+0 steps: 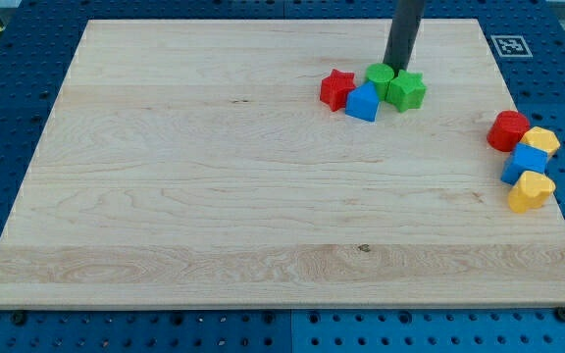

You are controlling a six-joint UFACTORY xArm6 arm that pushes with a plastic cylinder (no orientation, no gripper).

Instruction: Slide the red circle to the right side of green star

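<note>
The red circle (507, 130) lies near the board's right edge, touching a yellow block (541, 141). The green star (407, 91) sits at the upper middle-right, next to a green round block (380, 76). My tip (397, 67) stands just above the green star and at the right of the green round block, touching or nearly touching both. The red circle is well to the right of and slightly below the green star, with a gap of bare wood between them.
A red star (337, 89) and a blue block (363, 102) sit left of the green pair. A blue block (526, 163) and a yellow heart-like block (531, 191) lie below the red circle by the right edge. The wooden board (214, 196) rests on a blue pegboard.
</note>
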